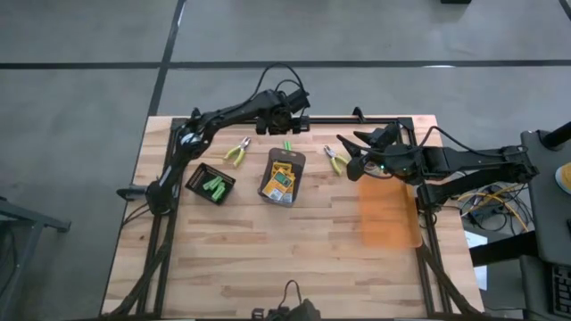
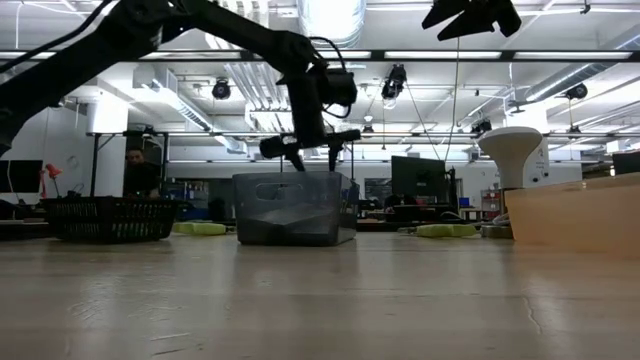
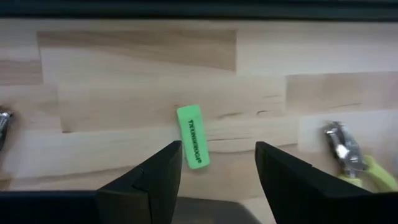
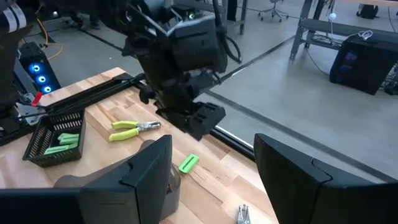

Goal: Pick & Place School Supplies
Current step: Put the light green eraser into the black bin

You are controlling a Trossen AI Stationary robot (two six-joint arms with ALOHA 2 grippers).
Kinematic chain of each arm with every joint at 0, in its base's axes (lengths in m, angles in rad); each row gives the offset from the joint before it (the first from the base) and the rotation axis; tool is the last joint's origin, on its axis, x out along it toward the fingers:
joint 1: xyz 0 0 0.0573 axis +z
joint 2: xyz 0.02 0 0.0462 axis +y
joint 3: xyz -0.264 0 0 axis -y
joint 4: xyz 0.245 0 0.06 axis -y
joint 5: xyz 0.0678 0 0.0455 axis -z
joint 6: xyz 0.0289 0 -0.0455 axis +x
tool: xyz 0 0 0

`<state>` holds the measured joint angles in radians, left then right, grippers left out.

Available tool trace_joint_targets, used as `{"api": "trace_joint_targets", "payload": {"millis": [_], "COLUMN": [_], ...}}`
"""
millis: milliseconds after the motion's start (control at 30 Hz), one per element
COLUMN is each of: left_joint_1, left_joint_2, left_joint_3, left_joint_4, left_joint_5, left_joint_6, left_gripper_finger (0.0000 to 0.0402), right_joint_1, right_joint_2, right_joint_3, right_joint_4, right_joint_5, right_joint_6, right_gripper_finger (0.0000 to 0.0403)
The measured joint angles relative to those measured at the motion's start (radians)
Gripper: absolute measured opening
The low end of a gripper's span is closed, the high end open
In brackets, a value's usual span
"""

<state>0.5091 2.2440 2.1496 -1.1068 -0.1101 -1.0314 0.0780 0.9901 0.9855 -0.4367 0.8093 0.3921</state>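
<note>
Under the left gripper (image 3: pixel 214 180), open table surrounds the green stick (image 3: pixel 193 144); the pliers (image 3: pixel 354 158) seem well aside.

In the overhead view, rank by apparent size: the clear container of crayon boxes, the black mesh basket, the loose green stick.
1. Clear container, largest.
2. Black mesh basket, a little smaller; the two are fairly close.
3. Loose green stick, by far the smallest.

Light wooden plank table (image 1: pixel 268 259), clear grey bin (image 2: pixel 296 208) near its middle, small black mesh basket (image 1: pixel 211 184) toward the left, translucent orange sheet (image 1: pixel 388 214) at the right edge, person (image 2: pixel 138 172) in the background room, white lamp-shaped object (image 2: pixel 511 150) beyond the table.
</note>
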Motion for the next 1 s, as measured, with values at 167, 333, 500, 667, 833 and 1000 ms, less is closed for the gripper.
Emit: {"api": "trace_joint_targets", "payload": {"millis": [167,333,500,667,833,1000], "left_joint_1": [0.0,0.0,0.0,0.0,0.0,-0.002], "left_joint_2": [0.001,0.0,0.0,0.0,-0.001,-0.002], "left_joint_3": [-0.073,-0.146,-0.208,-0.246,-0.258,-0.258], "left_joint_4": [0.078,0.104,0.166,0.227,0.231,0.232], "left_joint_5": [0.006,0.022,0.05,0.073,0.072,0.07], "left_joint_6": [-0.004,-0.047,-0.064,-0.084,-0.091,-0.091], "left_gripper_finger": [0.0209,0.0209,0.0209,0.0209,0.0209,0.0209], "right_joint_1": [0.0,0.0,0.0,0.0,0.0,0.0], "right_joint_2": [0.0,0.0,0.0,0.0,0.0,0.0], "right_joint_3": [0.0,0.0,0.0,0.0,0.0,0.0], "right_joint_4": [0.0,0.0,0.0,0.0,0.001,0.001], "right_joint_5": [0.0,0.0,0.0,0.0,0.0,0.0], "right_joint_6": [0.0,0.0,0.0,0.0,0.0,0.0], "right_gripper_finger": [0.0224,0.0224,0.0224,0.0224,0.0224,0.0224]}}
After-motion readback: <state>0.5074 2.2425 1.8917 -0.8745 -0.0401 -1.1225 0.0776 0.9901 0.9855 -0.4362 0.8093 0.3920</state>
